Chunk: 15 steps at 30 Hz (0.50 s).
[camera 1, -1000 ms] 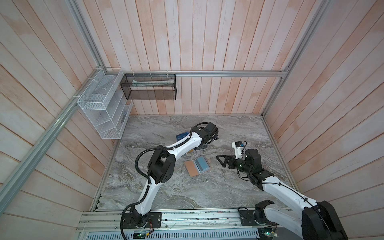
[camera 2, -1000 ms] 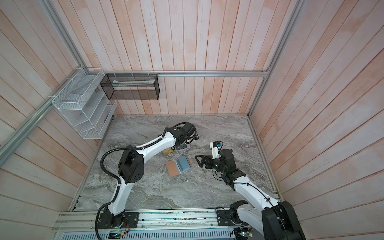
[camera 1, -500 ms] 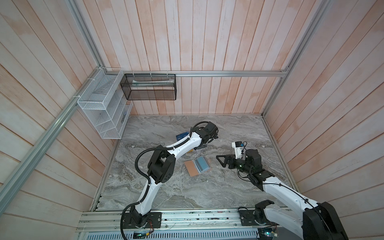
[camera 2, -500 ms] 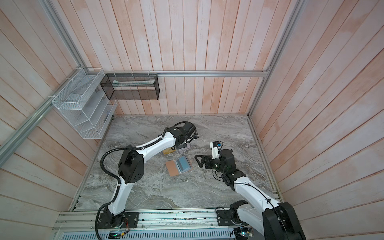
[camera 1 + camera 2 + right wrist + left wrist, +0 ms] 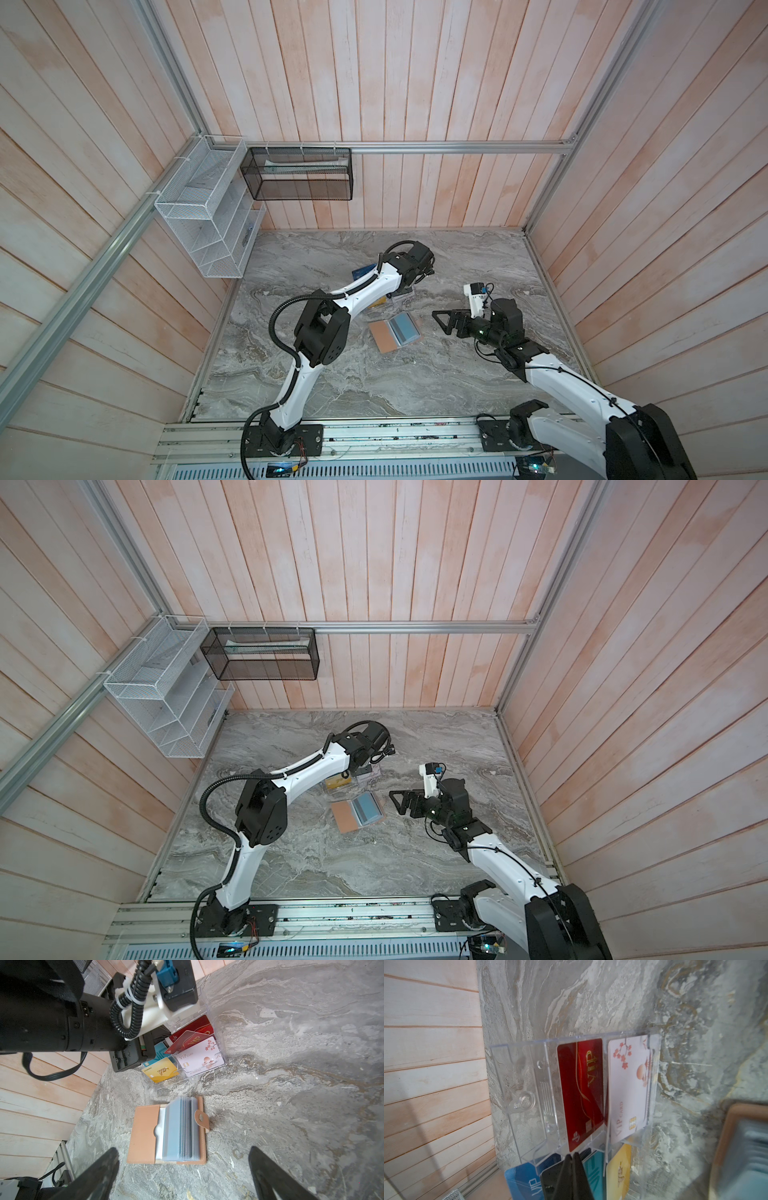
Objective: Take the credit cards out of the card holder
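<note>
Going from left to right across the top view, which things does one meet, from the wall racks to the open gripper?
white wire rack → black mesh basket → card holder → right gripper

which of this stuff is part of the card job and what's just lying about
Job: card holder, lying open; black card; teal card; clear stand with cards in it; left gripper, shut; right gripper, open.
Lying about: white wire rack; black mesh basket.
</note>
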### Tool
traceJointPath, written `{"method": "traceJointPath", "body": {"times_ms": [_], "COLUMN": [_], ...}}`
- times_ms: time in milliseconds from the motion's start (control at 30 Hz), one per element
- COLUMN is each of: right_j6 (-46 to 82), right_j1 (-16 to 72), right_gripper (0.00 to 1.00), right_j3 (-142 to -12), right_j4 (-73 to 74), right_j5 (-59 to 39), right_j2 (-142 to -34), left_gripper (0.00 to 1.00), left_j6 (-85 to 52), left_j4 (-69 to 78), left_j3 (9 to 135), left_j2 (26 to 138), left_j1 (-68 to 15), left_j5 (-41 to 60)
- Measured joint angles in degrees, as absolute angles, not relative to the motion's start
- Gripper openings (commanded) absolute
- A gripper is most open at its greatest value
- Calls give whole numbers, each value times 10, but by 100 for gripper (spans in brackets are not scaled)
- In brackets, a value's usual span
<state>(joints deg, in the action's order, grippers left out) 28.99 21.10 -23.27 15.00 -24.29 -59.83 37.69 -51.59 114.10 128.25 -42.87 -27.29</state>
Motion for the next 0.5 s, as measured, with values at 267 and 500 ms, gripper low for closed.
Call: {"method": "traceJointPath", "body": {"times_ms": [267,500], "right_j6": [290,289], "right_j1": [213,225], "right_gripper": [98,98], "right_j3": [-231,-236], "right_j4": [151,147], "right_j5": [-243,-232], "right_j2": [-600,-615], "left_gripper": [0,4], "left_j6": [372,319], "left_j4": [-515,-477], "left_j3": [1141,1153], "left_j2": [1282,1263], "left_j1": [-427,-412], "left_j5": [-276,-267]}}
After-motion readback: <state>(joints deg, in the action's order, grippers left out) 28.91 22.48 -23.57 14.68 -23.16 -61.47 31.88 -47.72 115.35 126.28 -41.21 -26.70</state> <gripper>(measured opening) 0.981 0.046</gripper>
